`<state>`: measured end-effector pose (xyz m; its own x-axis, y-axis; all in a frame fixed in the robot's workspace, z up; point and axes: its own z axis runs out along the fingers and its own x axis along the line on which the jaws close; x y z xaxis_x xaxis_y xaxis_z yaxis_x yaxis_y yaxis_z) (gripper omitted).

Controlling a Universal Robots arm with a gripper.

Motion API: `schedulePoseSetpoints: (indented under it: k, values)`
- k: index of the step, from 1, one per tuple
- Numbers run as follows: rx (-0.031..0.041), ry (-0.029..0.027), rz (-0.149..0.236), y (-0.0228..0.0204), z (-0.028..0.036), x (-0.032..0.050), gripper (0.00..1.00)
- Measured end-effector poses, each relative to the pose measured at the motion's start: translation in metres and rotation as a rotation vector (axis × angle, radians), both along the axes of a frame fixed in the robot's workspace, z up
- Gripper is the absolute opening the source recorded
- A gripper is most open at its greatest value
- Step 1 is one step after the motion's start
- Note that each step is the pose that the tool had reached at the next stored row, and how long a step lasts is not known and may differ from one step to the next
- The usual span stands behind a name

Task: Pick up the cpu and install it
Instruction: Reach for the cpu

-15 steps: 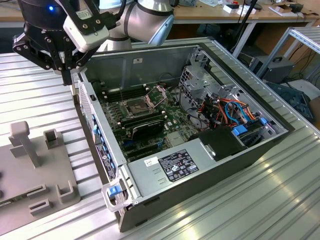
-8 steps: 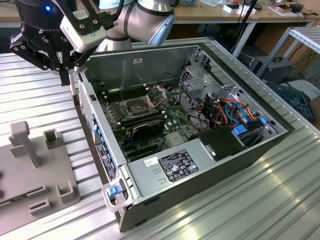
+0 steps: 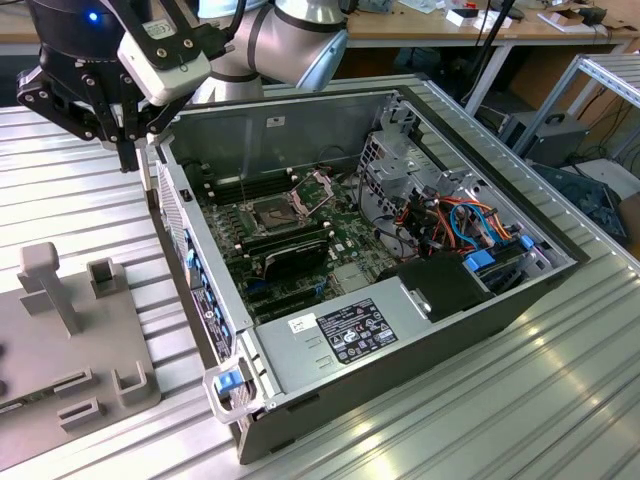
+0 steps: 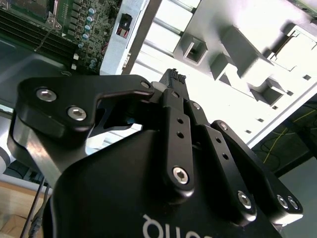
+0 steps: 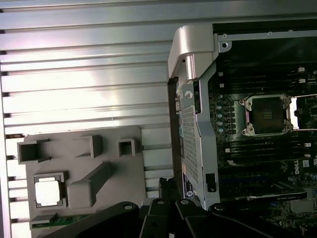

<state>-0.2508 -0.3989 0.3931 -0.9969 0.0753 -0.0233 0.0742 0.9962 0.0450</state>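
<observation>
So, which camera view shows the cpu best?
The first wrist view: the cpu lies in a pocket of the grey fixture, unobstructed. The exterior and second wrist views catch parts of that fixture; I cannot make out the chip there.

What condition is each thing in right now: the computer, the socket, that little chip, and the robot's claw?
computer case: side panel off, inside exposed.
CPU socket: metal frame swung open, empty.
cpu: lying flat in a recess of the grey holder, outside the case, not gripped.
gripper: shut, holding nothing, above the table beside the case.
</observation>
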Motion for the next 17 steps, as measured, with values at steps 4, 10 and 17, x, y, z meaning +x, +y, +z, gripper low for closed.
schedulePoseSetpoints:
  k: [4, 10, 17]
  values:
    - [0.0, 0.0, 0.0, 0.0, 0.0, -0.001, 0.11]
    - [0.0, 0.0, 0.0, 0.0, 0.0, -0.0021, 0.11]
    - [0.0, 0.0, 0.0, 0.0, 0.0, -0.003, 0.11]
